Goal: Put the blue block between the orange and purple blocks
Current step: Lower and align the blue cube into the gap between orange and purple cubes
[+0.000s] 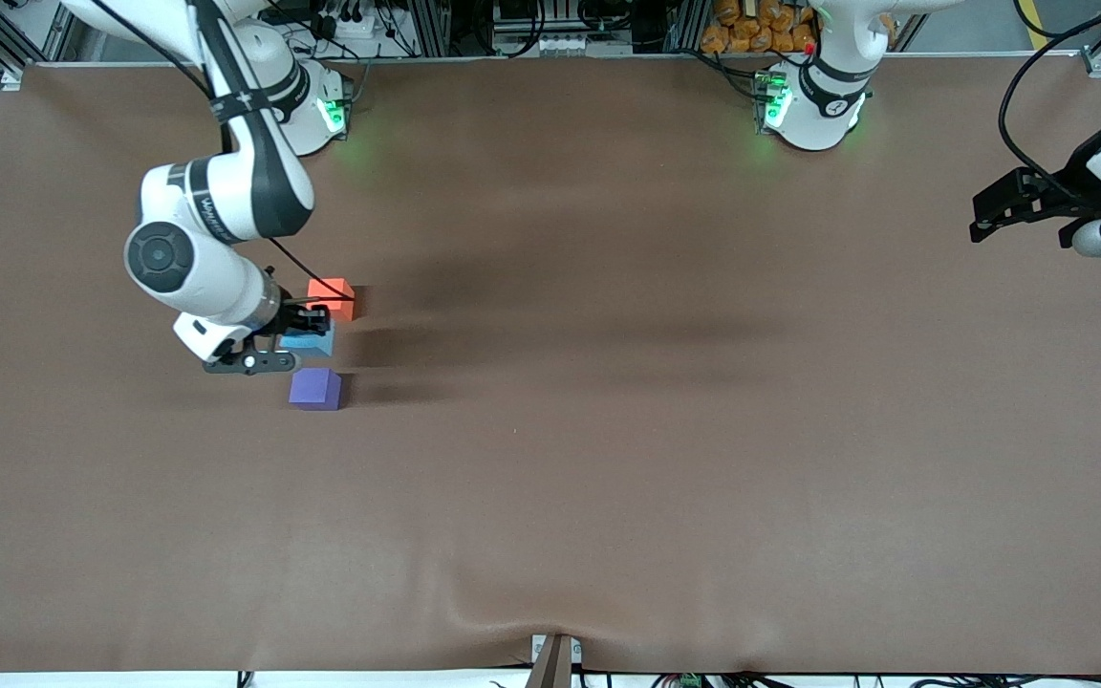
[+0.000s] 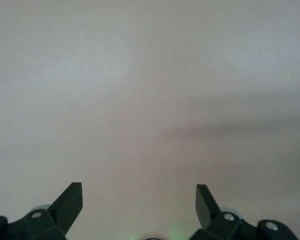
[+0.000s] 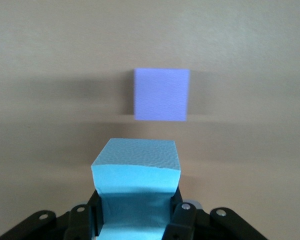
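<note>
Brown cloth is covering the whole table (image 1: 608,478), and three small matte cubes are sitting or hanging in one short row toward the right arm's end of it: one orange, one blue, one purple.

Two arms are showing. Starting from the right arm's end, the right gripper (image 1: 307,330) is clamping its two fingers on the blue block (image 1: 312,341), holding it between the other two cubes; the cube is lifted clear of the cloth. In the right wrist view the blue block (image 3: 136,187) is filling the space between the dark fingers (image 3: 182,220), its sides pressing inward slightly under the grip.

One orange block (image 1: 333,294) is lying farther from the front camera than the blue one, just beside it. One purple block (image 1: 315,389) is lying nearer to that camera, a small gap away; the right wrist view is showing the purple block (image 3: 161,94) apart from the held cube.

At the left arm's end, the left gripper (image 1: 995,215) is waiting above the cloth, well apart from the cubes. Its fingers (image 2: 70,202) are standing wide apart with nothing between them.
</note>
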